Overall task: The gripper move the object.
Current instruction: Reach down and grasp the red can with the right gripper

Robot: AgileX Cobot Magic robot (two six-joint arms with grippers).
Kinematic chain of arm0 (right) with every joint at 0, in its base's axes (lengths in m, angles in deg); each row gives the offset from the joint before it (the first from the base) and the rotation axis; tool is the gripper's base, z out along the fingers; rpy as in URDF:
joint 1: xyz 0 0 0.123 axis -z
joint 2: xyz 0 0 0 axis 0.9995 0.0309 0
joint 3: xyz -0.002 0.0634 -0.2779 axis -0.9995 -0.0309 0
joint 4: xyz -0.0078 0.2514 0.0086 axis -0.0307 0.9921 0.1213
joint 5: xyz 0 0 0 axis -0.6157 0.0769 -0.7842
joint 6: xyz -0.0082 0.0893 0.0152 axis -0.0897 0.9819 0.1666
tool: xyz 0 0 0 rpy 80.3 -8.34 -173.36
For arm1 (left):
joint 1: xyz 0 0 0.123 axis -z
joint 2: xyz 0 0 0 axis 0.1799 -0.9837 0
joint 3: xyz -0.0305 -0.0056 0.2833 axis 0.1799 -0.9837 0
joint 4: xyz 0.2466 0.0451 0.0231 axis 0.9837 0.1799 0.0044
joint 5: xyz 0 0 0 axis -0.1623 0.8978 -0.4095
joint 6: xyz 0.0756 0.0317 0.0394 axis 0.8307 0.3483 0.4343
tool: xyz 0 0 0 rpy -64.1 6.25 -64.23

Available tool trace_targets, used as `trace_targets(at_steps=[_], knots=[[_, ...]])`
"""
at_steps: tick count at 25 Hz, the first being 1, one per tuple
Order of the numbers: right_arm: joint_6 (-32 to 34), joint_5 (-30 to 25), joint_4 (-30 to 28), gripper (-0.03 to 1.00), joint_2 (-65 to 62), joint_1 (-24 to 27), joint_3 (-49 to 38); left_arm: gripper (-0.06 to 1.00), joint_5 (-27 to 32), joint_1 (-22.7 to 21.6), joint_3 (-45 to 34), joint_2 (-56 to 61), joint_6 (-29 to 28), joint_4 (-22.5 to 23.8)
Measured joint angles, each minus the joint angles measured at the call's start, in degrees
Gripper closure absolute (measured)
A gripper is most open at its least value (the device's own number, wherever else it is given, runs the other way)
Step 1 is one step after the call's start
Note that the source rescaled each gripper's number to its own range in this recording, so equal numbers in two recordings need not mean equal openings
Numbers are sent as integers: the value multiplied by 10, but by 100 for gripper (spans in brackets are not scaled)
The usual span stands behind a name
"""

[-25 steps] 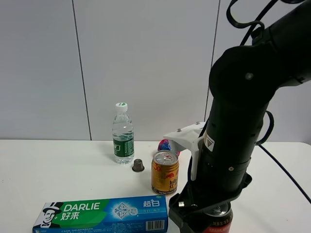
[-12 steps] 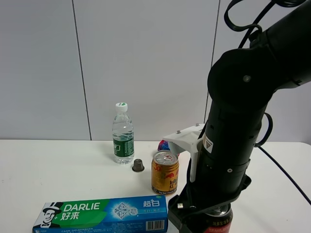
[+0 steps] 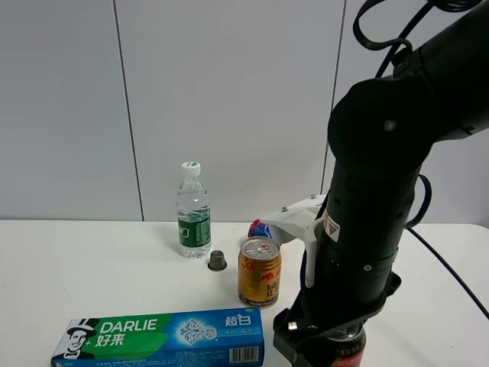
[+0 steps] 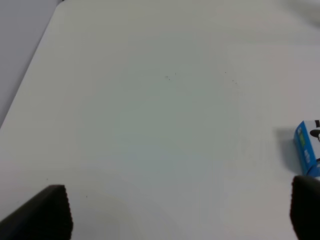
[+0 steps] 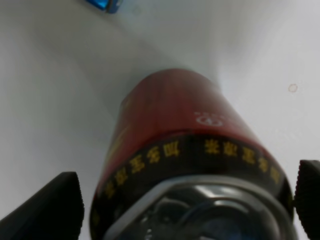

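The red can (image 5: 185, 150) with a black upper band, gold lettering and a silver top stands on the white table, upright. My right gripper (image 5: 185, 205) straddles it from above, with one black jaw on each side and a thin gap still showing on both. In the high view the can (image 3: 351, 351) is mostly hidden behind the right gripper (image 3: 321, 348) at the bottom edge. My left gripper (image 4: 177, 210) is open and empty above bare table; it does not show in the high view.
A shorter gold can (image 3: 260, 273) stands just left of the right arm. A Darlie toothpaste box (image 3: 160, 336) lies at the front left, its end in the left wrist view (image 4: 307, 155). A water bottle (image 3: 193, 210), a small grey capsule (image 3: 217, 261) and a coloured ball (image 3: 258, 228) stand behind.
My right arm has shifted slightly right around the red can. The can and the other things have not moved.
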Motion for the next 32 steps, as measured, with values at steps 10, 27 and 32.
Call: trace_targets(at_steps=[10,27,32], knots=[[0,4,0,15,19,0,0,-6,0,0,0,0,0,0],[0,13,14,54,37,0,0,-6,0,0,0,0,0,0],[0,13,14,87,38,0,0,-6,0,0,0,0,0,0]])
